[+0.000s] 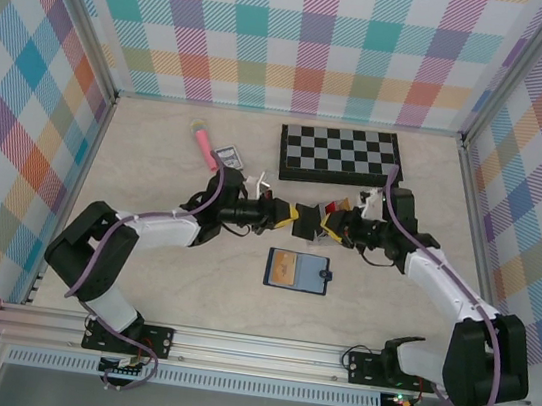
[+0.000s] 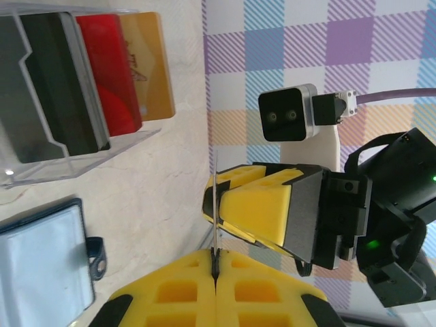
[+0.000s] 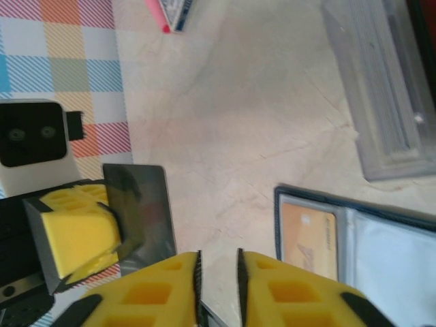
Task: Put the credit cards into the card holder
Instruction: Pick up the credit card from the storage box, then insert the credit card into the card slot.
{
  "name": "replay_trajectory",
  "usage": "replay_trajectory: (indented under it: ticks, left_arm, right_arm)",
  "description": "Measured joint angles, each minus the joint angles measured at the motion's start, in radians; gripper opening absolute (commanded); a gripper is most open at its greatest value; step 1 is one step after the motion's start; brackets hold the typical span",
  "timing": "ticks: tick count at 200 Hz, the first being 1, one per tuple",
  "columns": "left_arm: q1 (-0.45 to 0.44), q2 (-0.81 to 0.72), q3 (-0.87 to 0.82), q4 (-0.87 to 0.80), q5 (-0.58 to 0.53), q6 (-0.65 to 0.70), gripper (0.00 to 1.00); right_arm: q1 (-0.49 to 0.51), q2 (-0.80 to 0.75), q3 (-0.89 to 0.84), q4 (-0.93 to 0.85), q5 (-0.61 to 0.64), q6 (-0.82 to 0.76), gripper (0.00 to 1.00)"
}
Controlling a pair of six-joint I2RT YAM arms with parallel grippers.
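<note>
The dark card point(image 3: 139, 211) was held above the counter point(image 1: 156, 162), clamped in the closed left gripper point(image 2: 215, 262). The open wallet point(image 1: 313, 275) lay flat nearby, toward the arm bases, with an orange card point(image 1: 285, 266) already pocketed. The right gripper point(image 3: 218, 272) was narrowly parted and empty beside the card. For a clean handover, it would best be opened wider and backed away while the left kept hold.

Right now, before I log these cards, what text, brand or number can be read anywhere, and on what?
Nothing can be read.
Gold card in the clear stand: reddish print, blurred.
Orange card in the card holder: pale mark, blurred.
Small printed box: too small.
Dark card in the left gripper: no print shows.
</note>
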Motion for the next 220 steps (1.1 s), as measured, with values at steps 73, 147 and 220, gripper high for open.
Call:
replay_trajectory:
  ticks: [73, 147, 220]
  left_arm:
    - [-0.093, -0.051, -0.081, -0.112, -0.112, 0.076, 0.00]
    - [-0.160, -0.009, -0.121, -0.152, -0.231, 0.110, 0.00]
    - [-0.172, 0.049, -0.120, -0.184, -0.283, 0.158, 0.00]
  right_arm:
    - [0.011, -0.108, -0.098, -0.087, 0.088, -0.041, 0.44]
    - [0.251, 0.064, 0.006, -0.329, 0.434, -0.154, 0.62]
    - [0.314, 0.232, 0.073, -0.358, 0.557, -0.175, 0.63]
